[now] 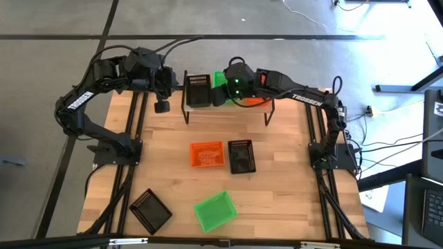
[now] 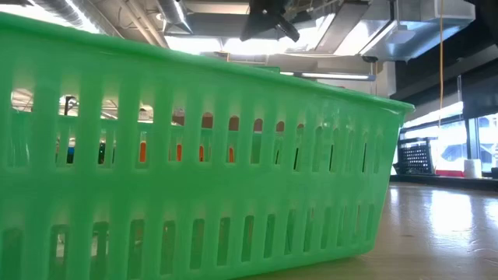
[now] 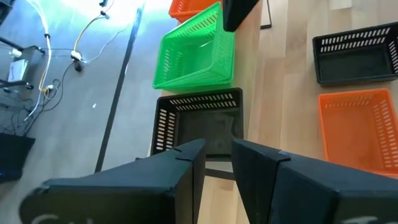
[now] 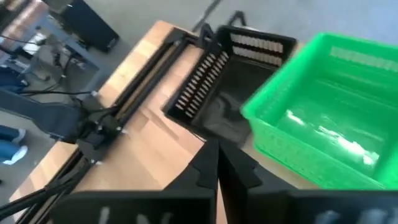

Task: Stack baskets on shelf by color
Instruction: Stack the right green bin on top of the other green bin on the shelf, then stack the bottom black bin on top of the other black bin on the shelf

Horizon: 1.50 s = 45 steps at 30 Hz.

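The shelf [image 1: 194,107] stands at the table's far edge. On it sit a black basket [image 1: 199,90] at the left end, a green basket [image 1: 219,78] beside it, and an orange basket [image 1: 257,101] mostly hidden under my right arm. My right gripper [image 1: 219,95] hovers over the black and green baskets with its fingers shut [image 4: 217,171] on nothing. My left gripper [image 1: 161,106] hangs just off the shelf's left end, open [image 3: 217,158] and empty, looking along the row: black basket [image 3: 199,121], green basket [image 3: 196,53], orange basket [image 3: 186,7].
Four loose baskets rest on the tabletop: an orange basket [image 1: 207,154] and a black basket [image 1: 241,155] side by side mid-table, another black basket [image 1: 150,209] and a green basket [image 1: 215,211] near the front edge. That green basket [image 2: 194,155] fills the low view.
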{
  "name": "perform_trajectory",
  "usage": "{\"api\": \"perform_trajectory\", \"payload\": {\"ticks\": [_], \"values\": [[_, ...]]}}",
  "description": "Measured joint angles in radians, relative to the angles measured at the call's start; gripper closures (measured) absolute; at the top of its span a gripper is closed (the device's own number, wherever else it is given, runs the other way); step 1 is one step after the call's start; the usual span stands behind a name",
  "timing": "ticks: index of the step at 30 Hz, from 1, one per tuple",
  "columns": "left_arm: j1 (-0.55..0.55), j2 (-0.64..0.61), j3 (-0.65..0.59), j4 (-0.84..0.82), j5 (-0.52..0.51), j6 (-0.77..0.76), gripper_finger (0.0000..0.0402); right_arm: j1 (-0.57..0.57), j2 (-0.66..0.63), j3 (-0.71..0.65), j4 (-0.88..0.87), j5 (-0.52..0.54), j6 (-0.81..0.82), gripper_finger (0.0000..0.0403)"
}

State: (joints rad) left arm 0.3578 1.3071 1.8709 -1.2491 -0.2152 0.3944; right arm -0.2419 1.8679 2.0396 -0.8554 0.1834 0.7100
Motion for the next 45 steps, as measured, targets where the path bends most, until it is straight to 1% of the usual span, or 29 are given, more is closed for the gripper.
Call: {"api": "perform_trajectory", "payload": {"ticks": [8,20,26,28,31,34,39,43,45], "values": [[0.0,0.0,0.0,0.0,0.0,-0.001,0.0331,-0.027,0.016,0.0,-0.044,0.025,0.019,0.0401],[0.0,0.0,0.0,0.001,0.0,-0.002,0.0331,-0.068,0.072,0.0,-0.047,-0.028,0.019,0.0402],[0.0,0.0,0.0,0.001,0.0,-0.001,0.0331,-0.078,0.071,0.0,-0.046,-0.028,0.017,0.0403],[0.0,0.0,0.0,0.001,0.0,-0.001,0.0331,-0.078,0.071,0.0,-0.033,-0.046,0.011,0.0403],[0.0,0.0,0.0,0.001,0.0,-0.001,0.0331,-0.078,0.067,0.003,-0.015,-0.071,-0.04,0.0403],[0.0,0.0,0.0,0.001,0.0,-0.015,0.0331,-0.068,0.064,0.027,-0.017,-0.072,-0.137,0.0403],[0.011,0.0,0.0,-0.037,0.001,-0.084,0.0331,-0.039,0.06,0.122,-0.062,-0.072,-0.321,0.0403],[0.045,0.0,0.0,-0.118,0.001,-0.158,0.0331,-0.008,0.06,0.232,-0.161,-0.056,-0.465,0.0403],[0.061,0.0,0.0,-0.141,0.05,-0.181,0.0331,0.011,0.057,0.285,-0.235,-0.015,-0.531,0.0403]]}}
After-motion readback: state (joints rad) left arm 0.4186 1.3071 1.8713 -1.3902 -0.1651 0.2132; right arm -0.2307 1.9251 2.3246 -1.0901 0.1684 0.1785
